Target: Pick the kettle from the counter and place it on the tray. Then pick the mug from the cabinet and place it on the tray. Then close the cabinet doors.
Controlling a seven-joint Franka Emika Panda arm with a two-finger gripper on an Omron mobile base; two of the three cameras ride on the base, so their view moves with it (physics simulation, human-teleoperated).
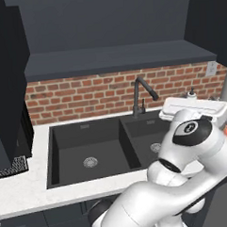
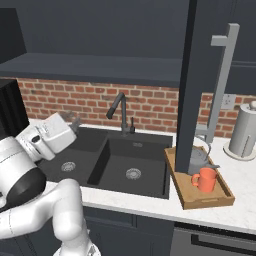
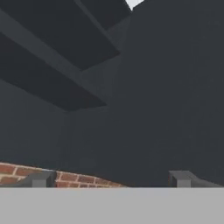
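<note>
We observed the end effector (image 3: 111, 178) raised over the black double sink (image 2: 107, 155) with its jaws spread wide and nothing between them. In the hand view the two fingertips (image 3: 42, 178) stood far apart at the lower edge, pointing up past a strip of red brick wall (image 2: 90, 102) toward the dark underside and inner panels of the cabinet (image 3: 144, 109). In the right base view the white hand (image 2: 52, 134) sat above the left basin, tilted upward.

To the right of the end effector, beyond the sink, the wooden tray (image 2: 181, 192) lay on the white bench (image 2: 240, 200), just beside the sink's right edge. The orange mug (image 2: 205, 180) stood upright on the tray, toward its near end. The grey kettle (image 2: 200, 159) stood on the same tray just behind the mug, partly hidden by a cabinet door (image 2: 192, 85). That door hung open, swung out over the tray, and its long silver bar handle (image 2: 220, 85) faced us. Farther right than the tray, well apart from the end effector, a tall pale cylinder (image 2: 245, 131) stood on the bench near the wall.

Directly ahead of the end effector, the dark tap (image 2: 120, 112) rose behind the sink against the brick. In the left base view a second dark door (image 1: 5, 83) stood open at the far left, well apart from the end effector.
</note>
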